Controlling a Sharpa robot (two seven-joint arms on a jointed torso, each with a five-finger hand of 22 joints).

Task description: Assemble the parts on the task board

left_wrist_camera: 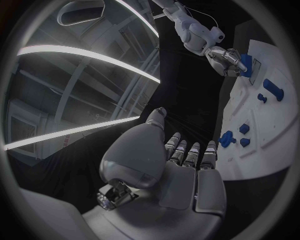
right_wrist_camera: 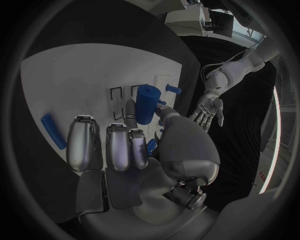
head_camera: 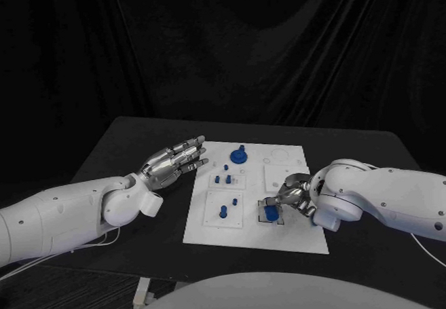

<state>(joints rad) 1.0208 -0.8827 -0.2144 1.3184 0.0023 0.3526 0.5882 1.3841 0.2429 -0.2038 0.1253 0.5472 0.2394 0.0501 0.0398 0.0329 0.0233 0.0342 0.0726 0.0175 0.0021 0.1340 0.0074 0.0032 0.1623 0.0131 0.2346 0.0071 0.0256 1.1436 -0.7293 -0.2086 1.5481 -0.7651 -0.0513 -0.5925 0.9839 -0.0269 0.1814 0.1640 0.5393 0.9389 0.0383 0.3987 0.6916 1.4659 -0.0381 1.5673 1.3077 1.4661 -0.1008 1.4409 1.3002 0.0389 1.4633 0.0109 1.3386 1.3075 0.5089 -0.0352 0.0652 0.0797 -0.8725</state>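
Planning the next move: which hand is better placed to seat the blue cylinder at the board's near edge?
The right hand: it already grips the blue cylinder over the task board. The left hand hovers off the board, holding nothing.

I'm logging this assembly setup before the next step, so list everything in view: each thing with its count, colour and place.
Table: one, black, under everything.
Task board: one, white, middle of the table, between the two hands.
Knobbed part: one, blue, far end of the board.
Small pegs: a few, blue, clustered mid-board on its left side; exact number unclear.
Peg: one, blue, near-left panel of the board.
Cylinder part: one, blue, near-right of the board, held in the right hand's fingers.
Left hand: silver, held above the table left of the board, holding nothing.
Right hand: silver, over the board's near-right area.
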